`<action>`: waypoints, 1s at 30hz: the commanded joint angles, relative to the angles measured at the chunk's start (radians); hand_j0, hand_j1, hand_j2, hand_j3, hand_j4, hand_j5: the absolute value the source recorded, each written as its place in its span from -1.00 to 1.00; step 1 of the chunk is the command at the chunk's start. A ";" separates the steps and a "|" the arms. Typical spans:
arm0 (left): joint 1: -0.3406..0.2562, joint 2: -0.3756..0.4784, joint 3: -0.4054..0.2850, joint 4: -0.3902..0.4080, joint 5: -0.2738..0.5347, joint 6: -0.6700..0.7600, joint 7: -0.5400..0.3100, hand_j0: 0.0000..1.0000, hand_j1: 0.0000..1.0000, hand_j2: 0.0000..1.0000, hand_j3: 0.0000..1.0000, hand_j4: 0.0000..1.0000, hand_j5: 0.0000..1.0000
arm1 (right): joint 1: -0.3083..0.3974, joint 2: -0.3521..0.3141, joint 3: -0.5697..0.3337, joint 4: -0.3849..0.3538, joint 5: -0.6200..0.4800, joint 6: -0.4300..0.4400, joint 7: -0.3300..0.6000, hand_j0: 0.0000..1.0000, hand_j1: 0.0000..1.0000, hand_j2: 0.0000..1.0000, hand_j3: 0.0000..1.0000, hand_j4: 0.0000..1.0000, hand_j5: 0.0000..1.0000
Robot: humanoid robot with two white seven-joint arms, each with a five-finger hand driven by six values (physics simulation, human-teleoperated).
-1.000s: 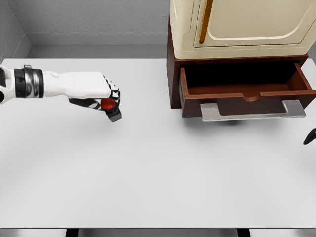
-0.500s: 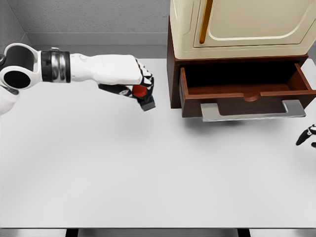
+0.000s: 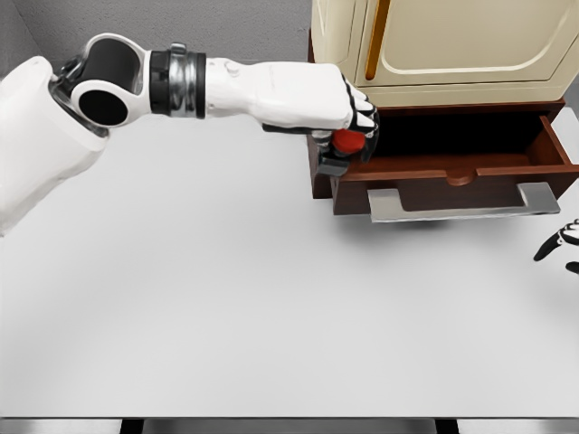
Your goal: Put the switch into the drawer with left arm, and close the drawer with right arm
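Observation:
The switch [image 3: 349,141], a red button on a small dark base, is held in my left hand [image 3: 355,136], whose fingers are curled around it. The hand hovers over the left front corner of the open brown drawer [image 3: 452,167], and the switch's dark base hangs just outside the drawer's left wall. The drawer's inside is dark and shows nothing in it. A flat silver handle [image 3: 466,204] runs across the drawer front. Only the fingers of my right hand [image 3: 559,246] show, at the right edge, low over the table, spread and holding nothing.
The drawer belongs to a dark wooden cabinet [image 3: 314,145] with a cream upper unit [image 3: 434,45] overhanging it at the back right. The white table [image 3: 226,298] stretches in front, and a grey wall runs behind it.
My left arm has swept right and slightly up, carrying the switch from mid-table to the drawer's left front corner. The right hand's fingers have crept a little further into view.

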 commanded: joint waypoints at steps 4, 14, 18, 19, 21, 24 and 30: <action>-0.023 -0.085 0.001 0.098 -0.005 0.007 0.002 -0.15 -0.15 -0.15 -0.15 -0.15 -0.15 | -0.005 -0.001 0.002 -0.001 -0.007 0.003 0.000 0.15 0.15 0.15 0.15 0.15 0.15; -0.038 -0.191 0.000 0.231 -0.106 0.007 0.002 -0.15 -0.15 -0.15 -0.15 -0.15 -0.15 | -0.006 -0.001 0.003 0.000 -0.008 0.003 0.000 0.21 0.21 0.21 0.21 0.21 0.21; -0.040 -0.263 0.000 0.265 -0.158 0.007 0.002 -0.15 -0.15 -0.15 -0.15 -0.15 -0.15 | -0.006 -0.003 0.003 0.000 -0.008 0.003 0.000 0.21 0.21 0.21 0.21 0.21 0.21; -0.040 -0.284 -0.002 0.275 -0.183 0.007 0.002 -0.15 -0.15 -0.15 -0.15 -0.15 -0.15 | -0.006 -0.003 0.003 0.000 -0.008 0.003 0.000 0.21 0.21 0.21 0.21 0.21 0.21; -0.041 -0.312 -0.002 0.274 -0.269 0.007 0.002 -0.15 -0.15 -0.15 -0.15 -0.15 -0.15 | -0.006 -0.003 0.005 -0.001 -0.008 0.003 0.000 0.21 0.21 0.21 0.21 0.21 0.21; -0.055 -0.334 -0.003 0.268 -0.344 0.007 0.002 -0.15 -0.15 -0.15 -0.15 -0.15 -0.15 | -0.008 -0.003 0.009 -0.001 -0.007 0.003 0.000 0.21 0.21 0.21 0.21 0.21 0.21; -0.064 -0.337 -0.003 0.268 -0.347 0.007 0.002 -0.11 -0.11 -0.11 -0.11 -0.11 -0.11 | -0.008 -0.003 0.014 0.000 -0.008 0.003 0.000 0.23 0.23 0.23 0.23 0.23 0.23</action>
